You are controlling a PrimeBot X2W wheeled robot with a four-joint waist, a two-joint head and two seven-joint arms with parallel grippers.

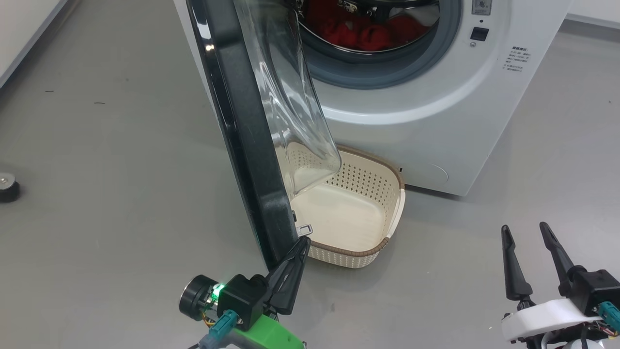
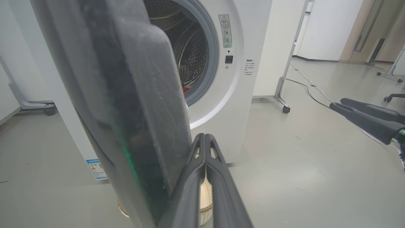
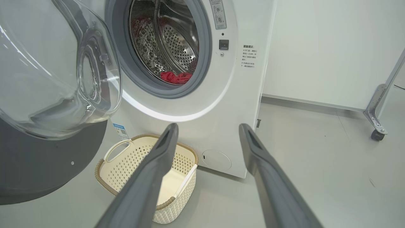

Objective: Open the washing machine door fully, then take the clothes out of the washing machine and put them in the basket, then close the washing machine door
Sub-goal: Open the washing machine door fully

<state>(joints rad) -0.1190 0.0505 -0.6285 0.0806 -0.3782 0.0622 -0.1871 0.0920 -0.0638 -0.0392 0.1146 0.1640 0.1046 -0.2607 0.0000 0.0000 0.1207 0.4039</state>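
The washing machine door [image 1: 247,145] is standing roughly half open, edge-on to the robot, its clear glass bowl hanging over the basket [image 1: 363,177], which is sitting empty on the floor at the foot of the washing machine [image 1: 436,121]. The clothes [image 1: 368,34] are lying in a red heap at the bottom of the drum, none of them out yet. The left gripper [image 1: 302,245] is pressing against the door's lower edge just beside the latch, its two fingers squeezed flat together and holding nothing. The right gripper [image 1: 524,227] is waiting well off to the side above bare floor, fingers spread wide and empty. The danger appears to be the contact itself: closed fingertips are pushing on a glossy, curved rim rather than gripping it, so they may be sliding off or snagging on the latch, leaving the door short of fully open. A door stopping here would be shadowing the basket and crowding any reach into the drum, and a slipping arm could be knocking the light basket out of place
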